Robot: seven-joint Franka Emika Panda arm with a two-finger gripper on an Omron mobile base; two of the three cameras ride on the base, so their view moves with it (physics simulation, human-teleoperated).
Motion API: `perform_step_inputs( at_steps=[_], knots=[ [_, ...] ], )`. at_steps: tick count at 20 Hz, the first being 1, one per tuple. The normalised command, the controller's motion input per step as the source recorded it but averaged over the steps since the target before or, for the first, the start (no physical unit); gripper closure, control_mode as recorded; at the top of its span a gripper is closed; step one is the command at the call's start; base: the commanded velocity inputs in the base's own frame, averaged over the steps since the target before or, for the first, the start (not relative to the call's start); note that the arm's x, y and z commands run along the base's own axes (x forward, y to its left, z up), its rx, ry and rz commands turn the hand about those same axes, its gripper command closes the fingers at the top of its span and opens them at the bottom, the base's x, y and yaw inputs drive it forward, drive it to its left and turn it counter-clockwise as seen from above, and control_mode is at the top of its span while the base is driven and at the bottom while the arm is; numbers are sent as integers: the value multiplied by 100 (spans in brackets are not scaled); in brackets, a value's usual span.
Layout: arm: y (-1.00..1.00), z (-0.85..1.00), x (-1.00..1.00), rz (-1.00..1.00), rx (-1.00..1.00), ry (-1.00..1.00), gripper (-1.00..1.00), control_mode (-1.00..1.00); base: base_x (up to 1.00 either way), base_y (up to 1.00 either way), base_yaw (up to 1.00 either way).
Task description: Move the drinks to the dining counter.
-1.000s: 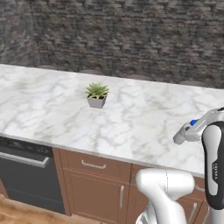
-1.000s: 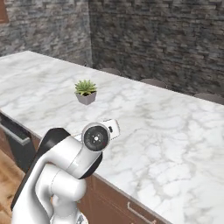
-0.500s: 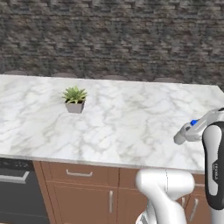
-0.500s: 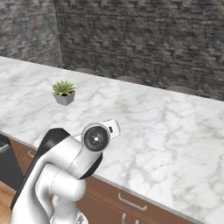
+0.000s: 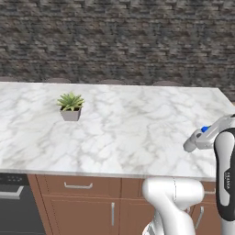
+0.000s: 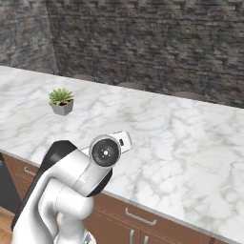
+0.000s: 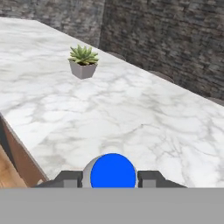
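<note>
Small potted succulent [image 5: 70, 106] — upright, before a dark stone wall [image 5: 119, 43].

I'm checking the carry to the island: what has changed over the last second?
The base drove, so the dining counter and potted plant shifted in view; they did not move themselves. The gripper stays shut on the blue-capped bottle, arm posture unchanged.

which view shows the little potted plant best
The hand view: the potted plant is largest and sharpest there, leaves and grey pot distinct. The left base view and right base view show it smaller, unobstructed on the marble counter.
</note>
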Motion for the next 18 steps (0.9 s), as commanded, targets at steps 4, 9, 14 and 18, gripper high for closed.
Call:
perform_step_inputs(
  at_steps=[4, 9, 14, 18],
  knots=[
    [0, 0, 0, 0, 0, 0, 100, 100, 4, 0, -1],
    [0, -9, 19, -6, 0, 0, 100, -100, 0, 0, 0],
    [0, -5, 38, -9, 0, 0, 100, -100, 0, 0, 0],
    [0, -5, 43, -10, 0, 1, 100, -100, 0, 0, 0]
  ],
)
